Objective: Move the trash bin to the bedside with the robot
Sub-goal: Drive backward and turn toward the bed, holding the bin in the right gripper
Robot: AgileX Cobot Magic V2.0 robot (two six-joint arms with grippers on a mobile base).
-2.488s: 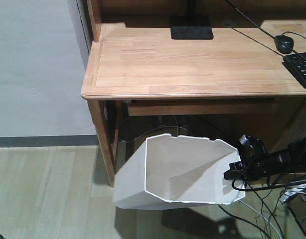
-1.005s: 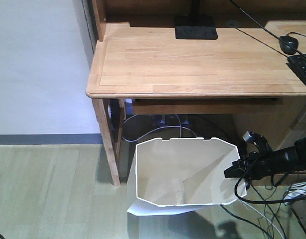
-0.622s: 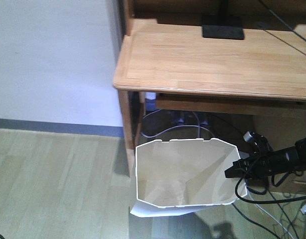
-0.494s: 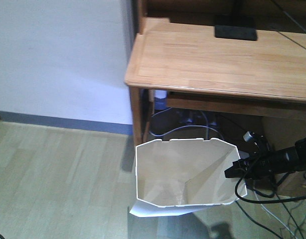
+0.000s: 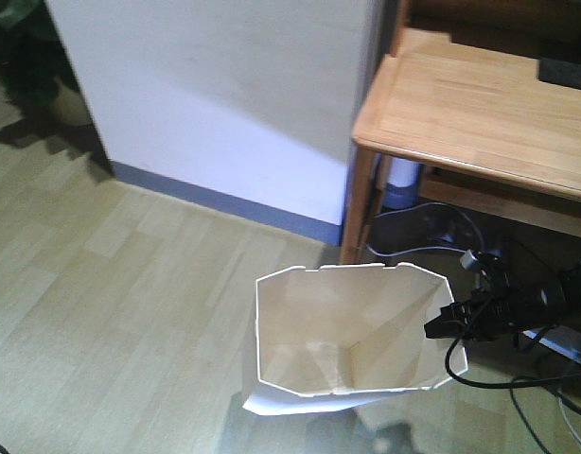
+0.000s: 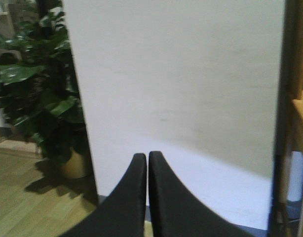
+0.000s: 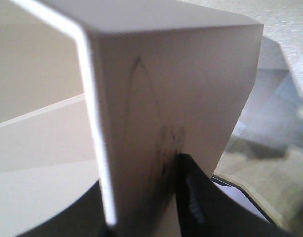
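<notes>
The trash bin (image 5: 309,326), white with a cream inside and clipped corners, shows low in the front view, over the wooden floor. My right gripper (image 5: 442,322) on its slim black arm is shut on the bin's right rim. In the right wrist view the bin wall (image 7: 181,89) fills the frame, pinched between a finger (image 7: 196,197) outside and the other one inside; the gripper (image 7: 141,202) grips its edge. My left gripper (image 6: 143,158) is shut on nothing and faces a white wall. The bedside is out of view.
A light wooden desk (image 5: 480,104) stands at the upper right with cables (image 5: 432,227) under it. A white wall (image 5: 224,95) with a blue skirting (image 5: 224,203) runs behind. A potted plant (image 6: 33,98) stands left of the wall. Wooden floor (image 5: 101,312) spreads to the left.
The view has swung left: the desk slid to the right edge, and the wall and more floor came in. The bin keeps its place in view, still gripped at its right rim.
</notes>
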